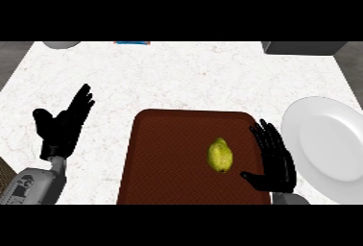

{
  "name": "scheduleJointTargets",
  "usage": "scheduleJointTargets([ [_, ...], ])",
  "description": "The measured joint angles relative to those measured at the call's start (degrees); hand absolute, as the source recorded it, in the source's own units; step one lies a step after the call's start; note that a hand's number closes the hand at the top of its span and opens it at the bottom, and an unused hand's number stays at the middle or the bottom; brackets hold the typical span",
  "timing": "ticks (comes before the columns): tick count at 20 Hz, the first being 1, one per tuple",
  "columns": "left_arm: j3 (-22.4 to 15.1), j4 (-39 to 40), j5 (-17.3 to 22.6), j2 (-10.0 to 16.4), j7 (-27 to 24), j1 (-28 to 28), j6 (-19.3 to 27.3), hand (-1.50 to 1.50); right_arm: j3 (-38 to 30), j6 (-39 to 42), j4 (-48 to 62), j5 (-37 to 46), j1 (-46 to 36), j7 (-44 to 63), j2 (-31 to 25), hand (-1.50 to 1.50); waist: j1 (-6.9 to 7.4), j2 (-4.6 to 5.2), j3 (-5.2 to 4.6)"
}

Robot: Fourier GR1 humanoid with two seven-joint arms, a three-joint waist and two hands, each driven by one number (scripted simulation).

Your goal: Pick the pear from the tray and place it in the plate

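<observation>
A yellow-green pear [220, 155] lies on the right half of a dark brown tray [166, 158] in the middle of the white counter. A white plate [330, 146] sits to the right of the tray, partly cut by the view's edge. My right hand [275, 161] is open over the tray's right edge, fingers straight, just right of the pear and not touching it. At the left of the tray my left hand [62, 126] rests open, fingers up, over the counter.
A grey round object [62, 44] and a blue item [132, 43] show at the counter's far edge on the left. A dark grey box [303, 47] stands at the far right corner. The counter's edges run along both sides.
</observation>
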Motion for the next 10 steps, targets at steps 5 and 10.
scheduleJointTargets([
  [5, 0.84, 0.95, -0.07, 0.03, 0.44, -1.04, -0.71, 0.0, 2.67, 0.93, 5.28, 5.58, -2.28, -5.05, -1.07, -1.5, -0.35, -1.23, -1.07],
  [10, 1.42, 0.61, -0.41, 0.27, 0.25, 0.12, -1.46, 0.0, 3.96, 0.68, 8.11, 8.27, -4.63, -5.07, -2.99, -1.5, -0.54, -1.35, -0.9],
])
